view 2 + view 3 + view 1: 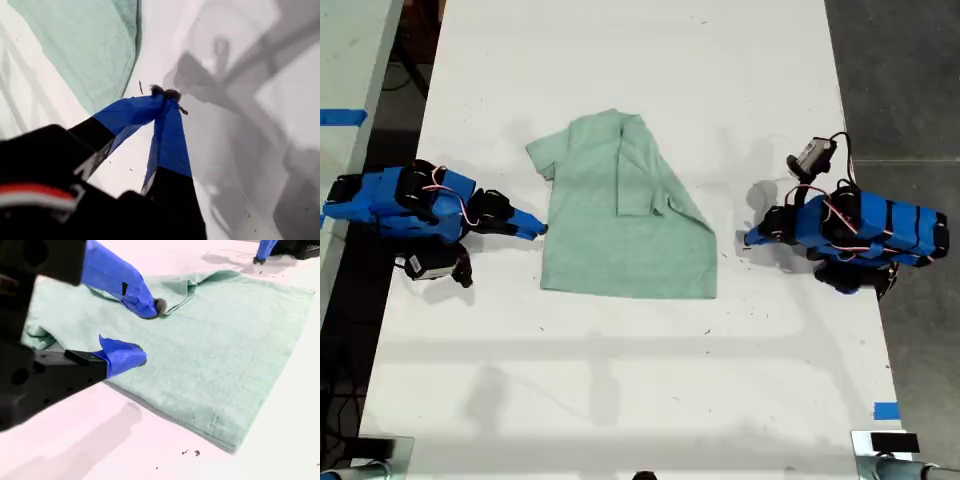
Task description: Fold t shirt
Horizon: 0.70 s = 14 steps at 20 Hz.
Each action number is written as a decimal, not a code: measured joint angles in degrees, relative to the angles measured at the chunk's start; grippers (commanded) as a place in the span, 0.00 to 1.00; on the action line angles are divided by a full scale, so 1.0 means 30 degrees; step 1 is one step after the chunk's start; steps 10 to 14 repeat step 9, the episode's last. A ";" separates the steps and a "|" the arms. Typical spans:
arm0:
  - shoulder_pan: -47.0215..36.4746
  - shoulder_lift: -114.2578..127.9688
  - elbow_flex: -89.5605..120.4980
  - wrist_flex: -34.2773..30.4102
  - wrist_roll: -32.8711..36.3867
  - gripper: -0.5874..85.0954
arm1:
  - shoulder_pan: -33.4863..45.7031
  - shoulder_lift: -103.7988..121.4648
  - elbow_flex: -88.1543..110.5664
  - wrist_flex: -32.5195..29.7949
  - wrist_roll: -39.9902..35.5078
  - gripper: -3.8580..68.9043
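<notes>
The t shirt (620,220) lies flat on the white table (620,380), a little toward 12 o'clock from the table's middle in the exterior view. It is partly folded: one side, with its sleeve, is turned over onto the body, leaving a slanted edge that runs from the collar toward 4 o'clock (the hem along the 6 o'clock side is straight).

My second gripper (535,228) sits at 9 o'clock of the shirt in the exterior view, its tip right at the cloth's edge. In the second wrist view, my second gripper (146,332) has its jaws apart: one finger lies low at the border of the t shirt (225,355), the other is raised over the cloth, near a rumpled fold.

My first gripper (748,240) is at 3 o'clock of the shirt in the exterior view, near its edge but apart from it, with bare table between. In the first wrist view, my first gripper (167,95) has its blue fingers pressed together at the tips, holding nothing, and the t shirt (85,45) lies just beyond them to one side
</notes>
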 measured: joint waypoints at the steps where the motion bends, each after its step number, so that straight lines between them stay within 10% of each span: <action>1: 0.0000 0.0000 0.0000 0.0000 0.0000 0.14 | 0.0000 0.0000 0.0000 0.0000 0.0000 0.05; 14: 0.0000 0.0000 0.0000 0.0000 0.0000 0.14 | 0.0352 0.0000 0.0000 0.0000 0.0059 0.05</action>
